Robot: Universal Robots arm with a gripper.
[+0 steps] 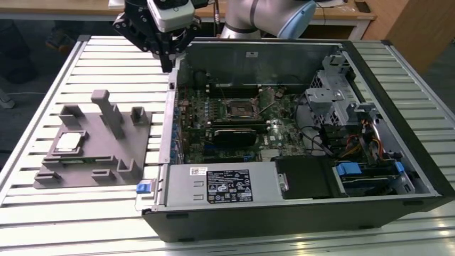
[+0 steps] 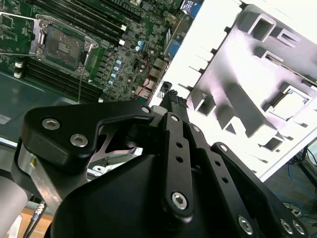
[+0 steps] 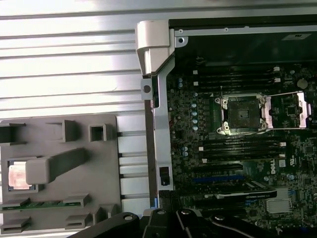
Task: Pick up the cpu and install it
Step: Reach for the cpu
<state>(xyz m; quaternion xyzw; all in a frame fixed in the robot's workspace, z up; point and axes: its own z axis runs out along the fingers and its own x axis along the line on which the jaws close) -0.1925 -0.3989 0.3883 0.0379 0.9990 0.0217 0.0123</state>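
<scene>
Jaws together, empty, hanging over rear corner of open PC case (image 1: 299,218) on slatted metal table (image 1: 106,69).
Cpu (image 1: 69,141) lies flat in a pocket of grey fixture (image 1: 106,154) on table, beside case toward exterior view's left, well apart from jaws. Inside case, mobo socket (image 3: 241,114) sits bare w/ metal frame flipped open. White label (image 1: 226,184) on PSU, print too small to tell. Wooden desk (image 1: 355,16) behind table.

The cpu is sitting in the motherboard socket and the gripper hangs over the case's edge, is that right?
No: in the exterior view the cpu lies in the grey fixture, not in the socket, which is empty. The gripper does hang over the case's edge.
</scene>
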